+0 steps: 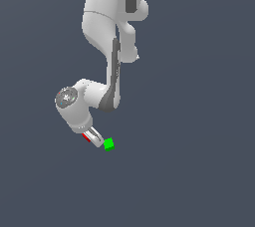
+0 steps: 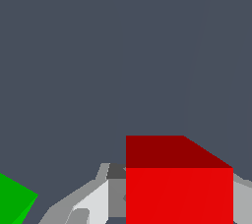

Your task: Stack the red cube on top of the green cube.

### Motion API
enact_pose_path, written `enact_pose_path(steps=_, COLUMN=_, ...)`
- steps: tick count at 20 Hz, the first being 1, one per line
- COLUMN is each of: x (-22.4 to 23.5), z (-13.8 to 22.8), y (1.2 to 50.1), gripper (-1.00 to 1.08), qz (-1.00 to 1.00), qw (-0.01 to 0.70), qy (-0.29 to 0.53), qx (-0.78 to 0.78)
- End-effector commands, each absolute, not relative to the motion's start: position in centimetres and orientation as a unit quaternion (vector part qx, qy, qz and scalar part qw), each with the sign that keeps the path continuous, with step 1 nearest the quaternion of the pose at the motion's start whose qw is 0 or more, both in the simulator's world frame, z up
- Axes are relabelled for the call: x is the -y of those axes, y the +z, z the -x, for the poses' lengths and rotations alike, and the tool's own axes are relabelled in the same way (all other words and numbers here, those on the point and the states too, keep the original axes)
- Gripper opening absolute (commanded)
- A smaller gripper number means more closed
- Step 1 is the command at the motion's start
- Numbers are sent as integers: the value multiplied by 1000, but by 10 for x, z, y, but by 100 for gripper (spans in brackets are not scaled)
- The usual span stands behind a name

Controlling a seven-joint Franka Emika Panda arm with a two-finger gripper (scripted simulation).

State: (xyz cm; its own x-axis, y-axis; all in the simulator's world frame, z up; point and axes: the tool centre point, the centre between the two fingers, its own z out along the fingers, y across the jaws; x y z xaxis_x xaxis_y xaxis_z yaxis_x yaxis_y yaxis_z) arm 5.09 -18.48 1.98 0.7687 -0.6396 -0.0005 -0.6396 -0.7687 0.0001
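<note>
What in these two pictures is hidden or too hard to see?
- Red cube: exterior view shows only a sliver; the gripper covers the rest.
- Red cube: wrist view's edge cuts off its lower part.
- Green cube: wrist view shows just a corner.
- Whether the cubes touch: too small in the exterior view.

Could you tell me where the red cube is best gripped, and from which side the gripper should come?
Grip the red cube across two opposite flat side faces, coming from above. Its faces are plain, so any opposite pair serves. The gripper already seems to sit around it, with the green cube close beside.
</note>
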Motion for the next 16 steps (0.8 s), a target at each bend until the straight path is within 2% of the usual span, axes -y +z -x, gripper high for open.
enact_pose_path(steps=1, x=185, z=-51, y=20, gripper=-100, qz=940, qw=0, qy=0, qx=-340)
enact_pose_path(steps=8, x=184, z=-50, y=35, gripper=-100, qz=940, qw=0, qy=0, qx=-340)
enact_pose_path(steps=16, x=184, z=-49, y=89, gripper=-100, qz=940, qw=0, qy=0, qx=-340)
